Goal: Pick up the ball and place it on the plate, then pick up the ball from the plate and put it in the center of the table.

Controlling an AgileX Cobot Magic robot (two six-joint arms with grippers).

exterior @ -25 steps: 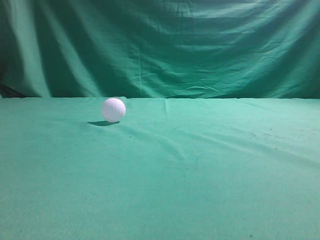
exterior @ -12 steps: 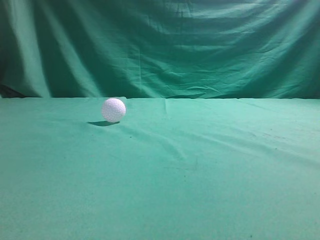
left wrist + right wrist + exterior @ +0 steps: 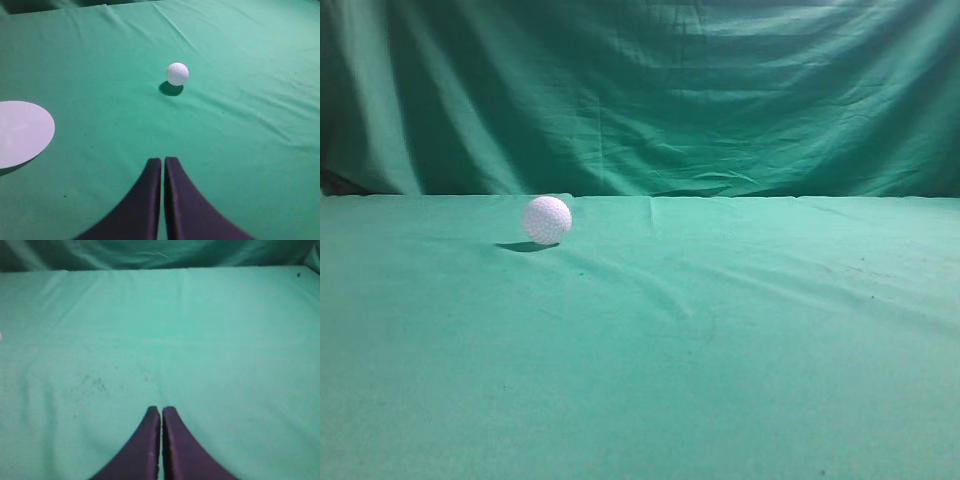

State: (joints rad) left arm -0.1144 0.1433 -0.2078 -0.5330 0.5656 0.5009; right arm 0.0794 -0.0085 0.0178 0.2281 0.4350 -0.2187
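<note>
The white dimpled ball rests on the green-clothed table, left of the middle and far back. It also shows in the left wrist view, well ahead of my left gripper, which is shut and empty. A flat white plate lies at the left edge of that view, apart from the ball. My right gripper is shut and empty over bare cloth. Neither gripper shows in the exterior view.
A draped green backdrop curtain hangs behind the table's far edge. The cloth has wrinkles and a few dark specks ahead of the right gripper.
</note>
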